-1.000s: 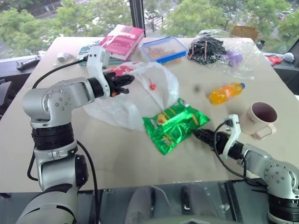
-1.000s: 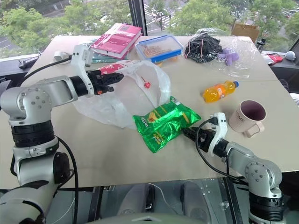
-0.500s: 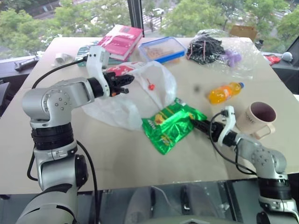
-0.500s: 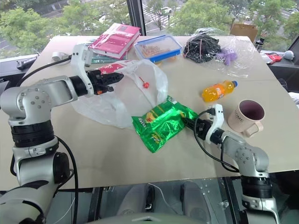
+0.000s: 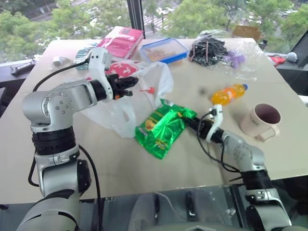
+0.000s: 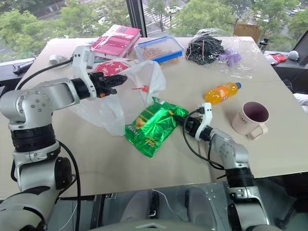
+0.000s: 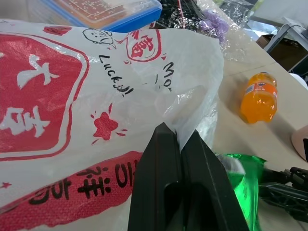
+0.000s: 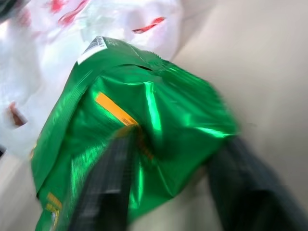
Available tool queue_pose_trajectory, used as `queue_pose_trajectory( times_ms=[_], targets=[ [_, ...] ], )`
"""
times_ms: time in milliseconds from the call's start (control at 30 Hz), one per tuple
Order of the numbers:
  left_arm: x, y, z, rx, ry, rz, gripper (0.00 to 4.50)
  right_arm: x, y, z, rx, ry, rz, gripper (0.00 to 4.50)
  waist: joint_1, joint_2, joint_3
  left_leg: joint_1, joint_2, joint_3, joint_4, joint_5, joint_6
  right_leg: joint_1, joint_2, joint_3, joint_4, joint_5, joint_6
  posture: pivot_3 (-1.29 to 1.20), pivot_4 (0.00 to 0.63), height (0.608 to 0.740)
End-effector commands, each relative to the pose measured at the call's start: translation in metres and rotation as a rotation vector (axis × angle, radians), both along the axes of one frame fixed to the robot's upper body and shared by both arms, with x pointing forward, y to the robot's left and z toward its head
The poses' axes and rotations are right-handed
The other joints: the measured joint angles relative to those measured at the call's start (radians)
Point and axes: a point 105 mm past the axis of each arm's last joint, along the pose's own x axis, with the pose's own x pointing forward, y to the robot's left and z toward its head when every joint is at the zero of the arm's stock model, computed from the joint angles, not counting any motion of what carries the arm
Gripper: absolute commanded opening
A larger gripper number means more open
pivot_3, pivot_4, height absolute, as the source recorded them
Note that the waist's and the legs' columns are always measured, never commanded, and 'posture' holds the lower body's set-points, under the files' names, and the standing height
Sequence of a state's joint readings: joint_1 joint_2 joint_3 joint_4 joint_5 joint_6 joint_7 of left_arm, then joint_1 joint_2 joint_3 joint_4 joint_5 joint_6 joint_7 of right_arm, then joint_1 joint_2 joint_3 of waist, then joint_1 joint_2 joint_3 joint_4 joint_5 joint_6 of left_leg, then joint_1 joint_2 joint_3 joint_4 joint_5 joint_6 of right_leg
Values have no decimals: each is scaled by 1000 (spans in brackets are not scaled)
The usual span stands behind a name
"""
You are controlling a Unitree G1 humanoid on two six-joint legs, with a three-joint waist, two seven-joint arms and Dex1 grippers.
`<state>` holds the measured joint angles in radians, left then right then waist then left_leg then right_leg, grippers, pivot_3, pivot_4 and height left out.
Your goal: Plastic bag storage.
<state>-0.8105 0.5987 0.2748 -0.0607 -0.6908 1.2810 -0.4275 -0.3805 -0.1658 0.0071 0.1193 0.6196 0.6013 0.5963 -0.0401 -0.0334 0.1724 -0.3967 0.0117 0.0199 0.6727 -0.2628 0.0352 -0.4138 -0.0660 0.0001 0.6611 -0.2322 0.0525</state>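
White plastic bag [image 5: 139,91], left of frame centre, pinched up by clenched left gripper [image 5: 129,86] to gape open; right gripper [image 6: 179,120] straddles green snack packet [image 6: 151,126], grasp uncertain.

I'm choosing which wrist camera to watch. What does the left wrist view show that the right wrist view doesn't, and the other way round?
Left wrist view alone: the left gripper shut on the plastic bag's edge, an orange bottle, a blue-lidded box. Right wrist view alone: a close view of the right gripper's fingers either side of the green snack packet's end. Both share the bag, the packet and the table.
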Motion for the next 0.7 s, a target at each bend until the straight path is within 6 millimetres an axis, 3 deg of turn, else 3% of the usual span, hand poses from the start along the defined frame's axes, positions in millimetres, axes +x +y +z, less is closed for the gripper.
queue_pose_trajectory(
  times_ms=[33,67,100,233,400,500,700],
  targets=[
    [-4,4,12,-15,-47,10,0,-7,-3,-1,-9,-4,1,433,1,0,0,0,0,0,0,0,0,0,0,0,0,0,0,0,150,740],
    [-4,5,12,-18,-46,11,0,-10,-3,8,4,-30,8,71,3,0,0,0,0,0,0,0,0,0,-1,0,0,0,0,0,150,740],
    [-4,5,12,-20,-46,12,0,-13,-3,19,26,-55,18,15,4,0,0,0,0,0,0,0,0,0,-1,0,1,0,0,0,150,740],
    [-4,9,11,-16,-43,13,0,-32,5,61,112,-137,78,15,9,2,2,-2,-1,-1,-1,1,-1,-1,-3,-1,0,0,0,0,150,740],
    [-7,6,5,59,-47,-33,0,-45,21,98,166,-207,137,15,7,3,2,-3,-1,-1,-2,2,-4,-2,-3,-2,-2,0,0,0,150,740],
    [-2,6,7,56,-64,-21,0,-55,29,115,185,-245,202,15,11,4,2,-3,-2,-1,-3,2,-3,-2,-3,-2,-1,0,0,0,150,740],
    [-13,-12,21,2,-97,-147,0,-49,37,126,160,-249,230,15,24,4,3,-3,-2,-1,-3,0,0,-2,-3,-2,-2,0,0,0,150,740]
  ],
)
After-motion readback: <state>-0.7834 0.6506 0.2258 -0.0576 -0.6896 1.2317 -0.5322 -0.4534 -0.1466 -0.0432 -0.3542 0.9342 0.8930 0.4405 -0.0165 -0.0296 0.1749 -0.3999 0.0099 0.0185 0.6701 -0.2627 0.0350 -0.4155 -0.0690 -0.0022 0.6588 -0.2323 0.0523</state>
